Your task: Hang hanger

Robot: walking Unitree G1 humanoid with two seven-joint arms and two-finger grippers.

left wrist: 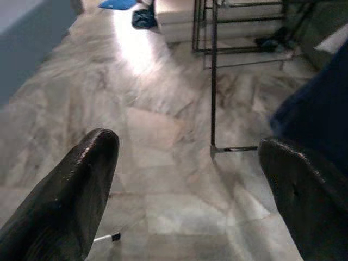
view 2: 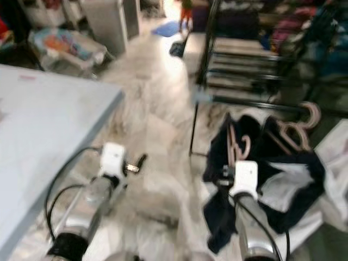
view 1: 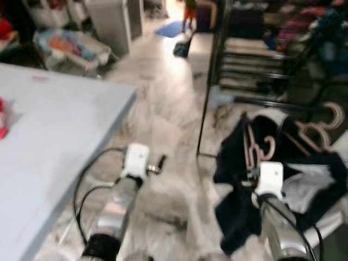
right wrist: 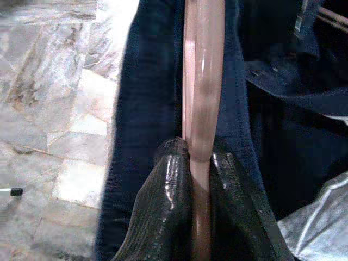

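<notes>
A pink plastic hanger [right wrist: 204,81] carries a navy garment [view 1: 234,179], and my right gripper [right wrist: 200,163] is shut on the hanger's stem. In the eye views this hanger [view 1: 254,145] stands just above my right wrist, low on the right. Two more pink hangers [view 1: 325,126] lie on the clothes pile behind it. The black metal clothes rack [view 1: 209,81] rises directly behind the pile. My left gripper [left wrist: 187,142] is open with nothing in it, held over the marble floor [left wrist: 163,179] to the left of the rack's foot [left wrist: 234,148].
A grey-blue table [view 1: 54,119] fills the left side, with a red item [view 1: 2,125] at its edge. Folded clothes lie on the rack's shelves [view 1: 255,60]. A laundry basket [view 1: 70,46] and a white cabinet [view 1: 111,22] stand at the back left. A person [view 1: 189,11] stands far off.
</notes>
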